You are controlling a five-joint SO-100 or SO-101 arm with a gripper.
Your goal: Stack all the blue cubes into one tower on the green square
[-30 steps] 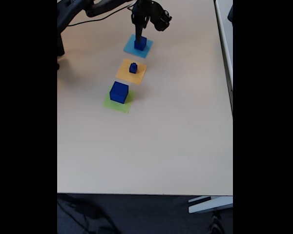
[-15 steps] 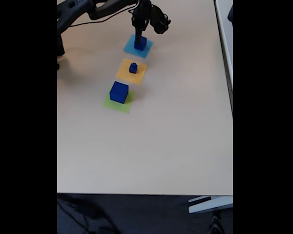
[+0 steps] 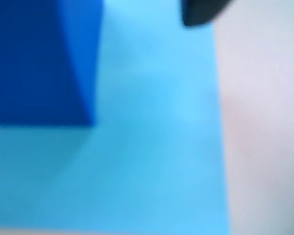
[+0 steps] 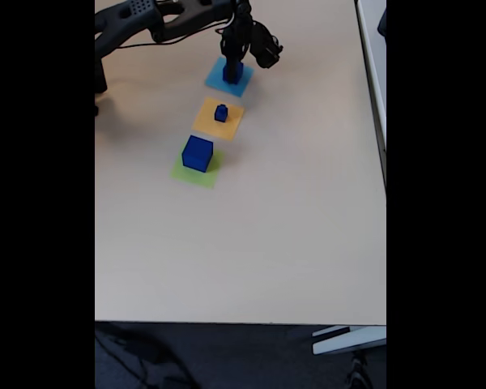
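Note:
The medium blue cube (image 4: 232, 74) sits on a light blue paper square (image 4: 228, 78) at the far end of the table. My gripper (image 4: 232, 63) has come down over it from above. In the wrist view this cube (image 3: 39, 58) is a blurred dark block at the upper left, and one dark fingertip (image 3: 201, 12) stands apart from its side, so the gripper is open. The small blue cube (image 4: 220, 113) rests on an orange-yellow square (image 4: 218, 120). The large blue cube (image 4: 197, 154) stands on the green square (image 4: 195, 172).
The three paper squares lie in a row running from the table's far edge toward the middle. The black arm (image 4: 154, 16) reaches in from the upper left, with a cable beside it. Bare beige tabletop (image 4: 292, 243) spreads to the right and front.
The gripper has dropped lower over the medium cube on the light blue square. All three cubes stay in place.

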